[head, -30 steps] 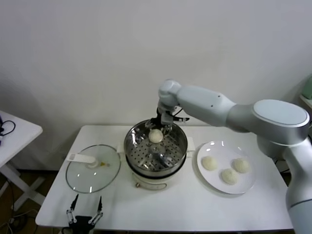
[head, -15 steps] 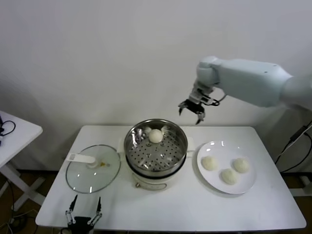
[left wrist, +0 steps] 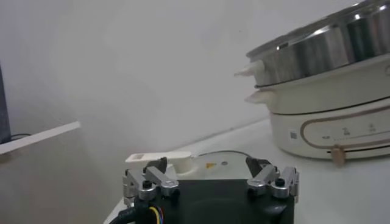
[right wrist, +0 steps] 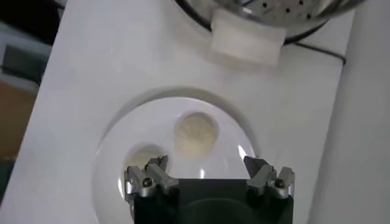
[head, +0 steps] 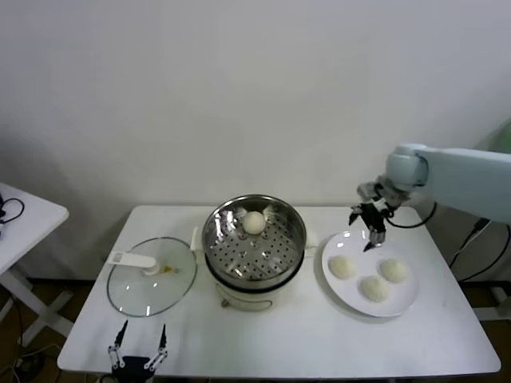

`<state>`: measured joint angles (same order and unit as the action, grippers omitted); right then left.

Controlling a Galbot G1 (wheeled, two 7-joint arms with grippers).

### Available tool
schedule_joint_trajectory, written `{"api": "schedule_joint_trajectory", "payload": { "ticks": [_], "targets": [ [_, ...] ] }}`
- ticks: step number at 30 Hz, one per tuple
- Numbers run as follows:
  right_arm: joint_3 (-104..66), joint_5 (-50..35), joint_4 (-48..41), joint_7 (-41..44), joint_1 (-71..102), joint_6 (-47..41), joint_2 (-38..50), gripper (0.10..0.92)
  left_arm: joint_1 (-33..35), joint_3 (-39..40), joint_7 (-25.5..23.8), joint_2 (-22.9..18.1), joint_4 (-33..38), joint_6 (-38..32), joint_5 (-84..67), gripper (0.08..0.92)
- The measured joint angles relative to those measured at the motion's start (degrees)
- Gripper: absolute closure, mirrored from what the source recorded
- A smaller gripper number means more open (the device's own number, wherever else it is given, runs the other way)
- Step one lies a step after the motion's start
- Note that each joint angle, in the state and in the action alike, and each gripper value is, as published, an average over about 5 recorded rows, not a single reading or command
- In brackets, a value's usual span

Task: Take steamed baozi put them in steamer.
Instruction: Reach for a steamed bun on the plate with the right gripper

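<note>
One baozi [head: 254,223] lies at the back of the steel steamer [head: 239,275], which stands on a cream pot body in the middle of the table. Three baozi [head: 343,267] [head: 394,270] [head: 374,289] lie on the white plate [head: 359,243] to its right. My right gripper [head: 367,229] is open and empty, hovering above the plate's back edge. In the right wrist view a baozi [right wrist: 195,133] and part of another [right wrist: 145,157] show below the right gripper [right wrist: 207,170]. My left gripper [head: 140,345] is open and empty, parked at the table's front left edge.
A glass lid [head: 152,275] with a white handle lies flat left of the steamer; it also shows in the left wrist view [left wrist: 159,159]. A white side table [head: 20,219] stands at the far left. A wall is close behind.
My right gripper left the baozi in the steamer, rose, and swung right and down to above the plate. The left arm has not moved.
</note>
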<state>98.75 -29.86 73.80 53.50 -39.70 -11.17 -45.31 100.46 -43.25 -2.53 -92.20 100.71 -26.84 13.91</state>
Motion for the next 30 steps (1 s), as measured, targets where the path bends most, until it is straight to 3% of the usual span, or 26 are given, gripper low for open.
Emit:
{"api": "schedule_joint_trajectory", "payload": {
  "ticks": [14, 30],
  "targets": [
    [-12.5, 1.7, -5.9, -4.2, 15.8, -8.7, -0.8, 0.203, 0.4, -0.2, 0.1, 0.0, -0.4, -0.5, 0.8, 0.177],
    [-19.6, 5.3, -12.4, -4.9, 23.7, -9.6, -4.8, 0.238, -0.4, -0.4, 0.1, 0.0, -1.2, -0.6, 1.0, 0.177]
  ]
}}
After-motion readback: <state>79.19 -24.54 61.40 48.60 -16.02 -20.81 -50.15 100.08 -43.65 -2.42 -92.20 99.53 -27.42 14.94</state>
